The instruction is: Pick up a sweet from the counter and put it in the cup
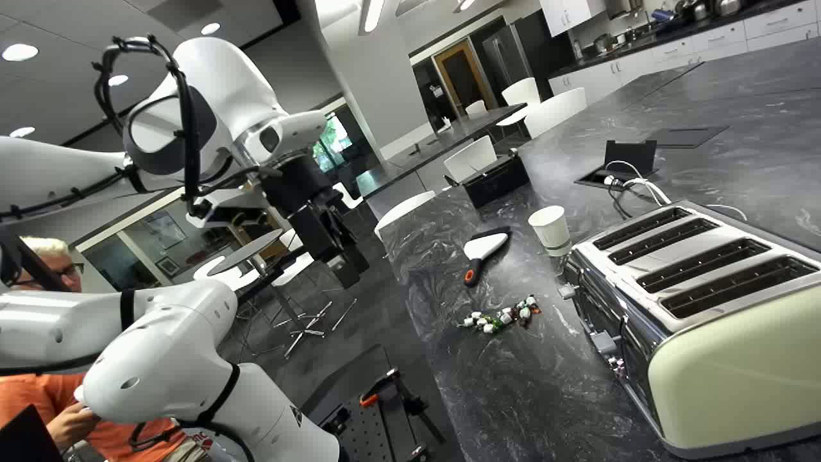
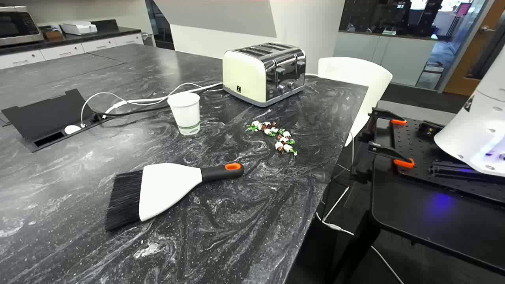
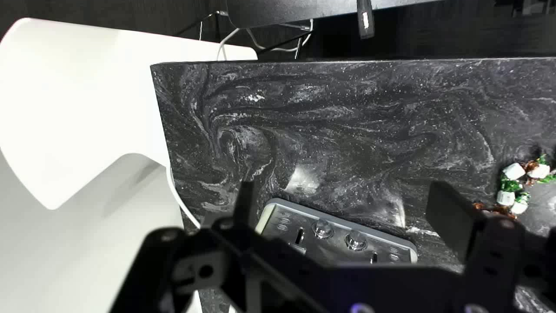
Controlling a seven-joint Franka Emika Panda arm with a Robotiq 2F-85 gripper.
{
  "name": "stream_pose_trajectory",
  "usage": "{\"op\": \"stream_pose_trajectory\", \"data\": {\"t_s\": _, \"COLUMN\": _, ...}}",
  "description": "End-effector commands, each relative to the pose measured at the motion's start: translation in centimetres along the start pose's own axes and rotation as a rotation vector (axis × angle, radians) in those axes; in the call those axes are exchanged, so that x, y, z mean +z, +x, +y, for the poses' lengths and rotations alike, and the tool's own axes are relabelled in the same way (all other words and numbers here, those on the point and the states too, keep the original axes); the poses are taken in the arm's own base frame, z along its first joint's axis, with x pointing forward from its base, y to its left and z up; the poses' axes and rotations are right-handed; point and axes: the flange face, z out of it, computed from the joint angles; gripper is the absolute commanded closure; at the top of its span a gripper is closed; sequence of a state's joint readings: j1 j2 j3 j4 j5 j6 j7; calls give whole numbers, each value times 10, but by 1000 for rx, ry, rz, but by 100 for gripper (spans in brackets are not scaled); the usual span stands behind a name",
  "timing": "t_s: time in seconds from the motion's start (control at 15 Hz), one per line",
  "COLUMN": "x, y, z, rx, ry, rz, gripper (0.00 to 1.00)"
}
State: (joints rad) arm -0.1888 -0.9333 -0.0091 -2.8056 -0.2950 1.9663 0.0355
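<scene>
Several small wrapped sweets, white with green and brown ends, lie in a loose cluster on the dark marbled counter [image 1: 526, 385]. The sweets show in both exterior views [image 1: 507, 316] [image 2: 271, 131] and at the right edge of the wrist view [image 3: 514, 171]. My gripper [image 1: 347, 266] hangs in the air off the counter's edge in an exterior view, well apart from the sweets. In the wrist view the gripper [image 3: 345, 206] has its fingers wide apart with nothing between them; the sweets lie beyond the right finger. No dark cup shows. A white paper cup [image 2: 186, 112] stands upright beyond the sweets.
A cream and chrome toaster [image 1: 737, 372] stands beside the sweets; its front also shows below the wrist camera [image 3: 339, 239]. A white brush with black handle [image 2: 169, 189] lies nearby. Cables run from a pop-up outlet [image 2: 51, 114]. A white chair [image 3: 78, 87] stands at the counter's end.
</scene>
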Motion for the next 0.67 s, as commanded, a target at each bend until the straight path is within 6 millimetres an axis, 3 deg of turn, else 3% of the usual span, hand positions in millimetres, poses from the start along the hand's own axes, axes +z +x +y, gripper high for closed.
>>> {"op": "stream_pose_trajectory", "data": {"t_s": 0.0, "x": 0, "y": 0, "z": 0, "rx": -1, "ry": 0, "rz": -3, "gripper": 0}}
{"op": "stream_pose_trajectory", "data": {"t_s": 0.27, "x": 3, "y": 5, "z": -7, "rx": 3, "ry": 32, "rz": -11, "gripper": 0}}
{"op": "stream_pose_trajectory", "data": {"t_s": 0.47, "x": 12, "y": 22, "z": -46, "rx": 76, "ry": 168, "rz": -24, "gripper": 0}}
{"op": "stream_pose_trajectory", "data": {"t_s": 0.6, "x": 23, "y": 34, "z": -85, "rx": 106, "ry": 210, "rz": -17, "gripper": 0}}
